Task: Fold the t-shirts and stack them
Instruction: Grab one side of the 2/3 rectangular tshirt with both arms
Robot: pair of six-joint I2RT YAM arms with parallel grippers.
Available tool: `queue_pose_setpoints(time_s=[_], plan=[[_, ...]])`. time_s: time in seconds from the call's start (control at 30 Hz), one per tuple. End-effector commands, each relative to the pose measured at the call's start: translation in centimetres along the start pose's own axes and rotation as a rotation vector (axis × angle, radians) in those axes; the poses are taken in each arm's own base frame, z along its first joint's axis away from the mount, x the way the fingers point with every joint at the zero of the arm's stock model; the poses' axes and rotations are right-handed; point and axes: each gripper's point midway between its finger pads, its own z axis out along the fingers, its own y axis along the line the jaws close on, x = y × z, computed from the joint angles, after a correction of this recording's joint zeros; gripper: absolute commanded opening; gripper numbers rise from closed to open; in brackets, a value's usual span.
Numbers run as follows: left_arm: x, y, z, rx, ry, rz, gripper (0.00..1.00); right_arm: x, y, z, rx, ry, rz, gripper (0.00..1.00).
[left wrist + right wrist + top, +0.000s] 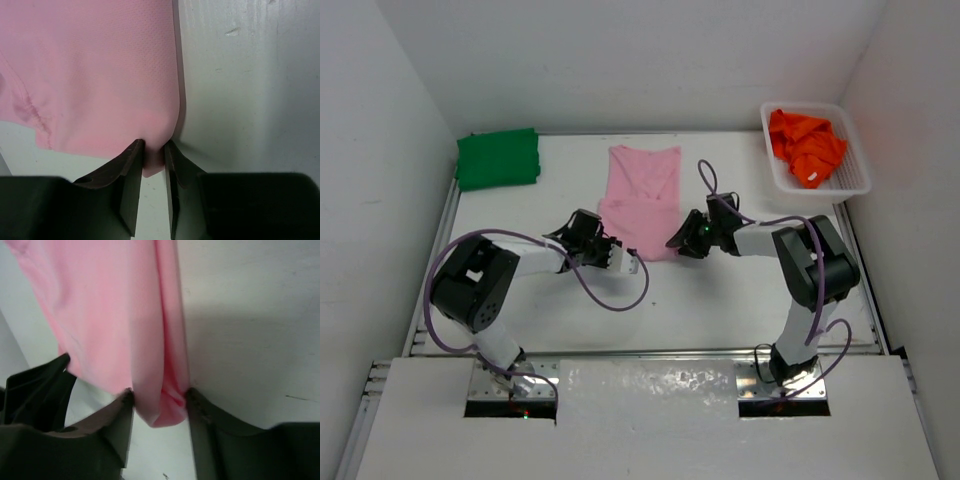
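Pink t-shirt (642, 195) lies flat mid-desk (720, 300), collar at the far end, hem toward the arms. Left claw (154, 146) is nearly pressed together, pinching the shirt's near-left corner. Right claw (159, 392) stands wider, with a bunched fold of the near-right corner gripped between its fingers. Green t-shirt (498, 158) sits folded at the far-left corner. Orange t-shirt (805, 145) lies crumpled in the white lattice basket (845, 175), far right.
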Motion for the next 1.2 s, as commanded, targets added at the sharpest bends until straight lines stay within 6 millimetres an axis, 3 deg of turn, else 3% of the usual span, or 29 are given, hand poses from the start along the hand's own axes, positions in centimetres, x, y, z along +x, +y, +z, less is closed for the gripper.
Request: queue_pose_setpoints(time_s=[0.0,0.07,0.13,0.23,0.27,0.37,0.5,0.7,0.9,1.07,1.17], plan=[[-0.4,-0.7,-0.3,0.013,-0.017,-0.021,0.21,1.3,-2.6,0.6,0.106,0.036,0.014,0.43],[-0.4,-0.7,-0.4,0.010,-0.015,-0.029,0.18,2.2,-3.4,0.2,0.131,0.068,0.013,0.28],[-0.4,-0.6,-0.5,0.006,-0.014,-0.031,0.15,3.0,-3.8,-0.1,0.141,0.098,0.013,0.21],[-0.8,-0.5,-0.7,0.003,-0.028,-0.051,0.00,4.0,-4.0,-0.6,0.136,0.136,0.009,0.07],[-1.0,-0.4,-0.8,0.004,-0.032,-0.062,0.00,4.1,-3.9,-0.6,0.127,0.145,-0.005,0.01],[-1.7,-1.1,-1.4,0.045,-0.043,-0.077,0.00,4.2,-3.0,-0.9,0.096,0.193,-0.069,0.00],[-3.0,-4.0,-3.2,0.139,-0.034,-0.136,0.00,5.1,-2.6,-3.2,0.097,0.265,-0.214,0.00],[-6.1,-8.6,-6.5,0.224,-0.014,-0.226,0.00,9.8,-2.2,-7.5,0.053,0.371,-0.332,0.00],[-9.2,-11.7,-10.9,0.299,-0.020,-0.318,0.00,14.4,-2.7,-11.7,0.044,0.449,-0.394,0.00],[-13.2,-12.9,-14.7,0.374,-0.124,-0.358,0.00,15.1,-1.3,-15.5,0.019,0.418,-0.434,0.00],[-15.8,-11.0,-16.3,0.370,-0.195,-0.421,0.00,14.6,0.6,-16.7,-0.021,0.395,-0.438,0.00]])
